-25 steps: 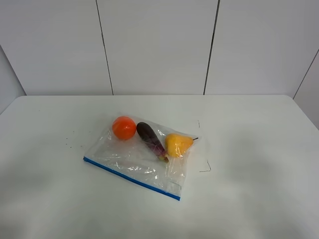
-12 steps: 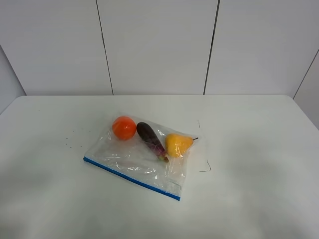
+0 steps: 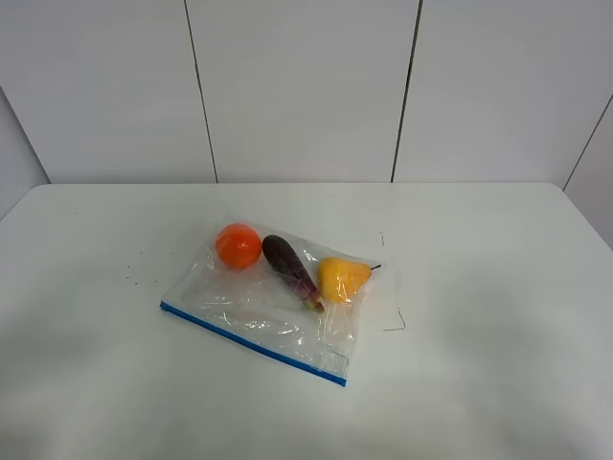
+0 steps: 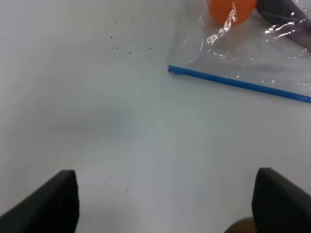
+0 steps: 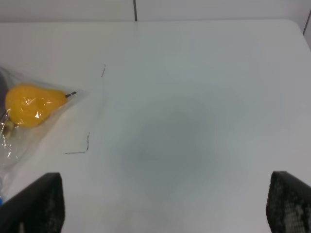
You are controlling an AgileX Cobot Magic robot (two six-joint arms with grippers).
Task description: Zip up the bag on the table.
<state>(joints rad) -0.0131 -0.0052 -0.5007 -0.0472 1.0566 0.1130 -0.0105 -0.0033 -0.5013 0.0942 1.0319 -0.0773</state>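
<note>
Looking down: clear zip bag [image 3: 271,301] lies flat near the middle of the white table [image 3: 498,287], blue zipper strip [image 3: 251,343] along its near edge.
Hidden: neither arm appears in the high view; whether the strip is sealed is hard to tell.
Contents: orange fruit [image 3: 238,245], purple eggplant [image 3: 290,269], yellow pear [image 3: 341,278] at the far side.
Left gripper [image 4: 165,201]: spread wide, holding nothing, only finger tips in frame, above the table, well short of the bag.
Right gripper [image 5: 165,204]: wide, holding nothing, right of the pear.
Surface: dark specks [image 3: 132,275], faint pen marks [image 3: 395,324].
Room: pale panelled wall [image 3: 306,86].
</note>
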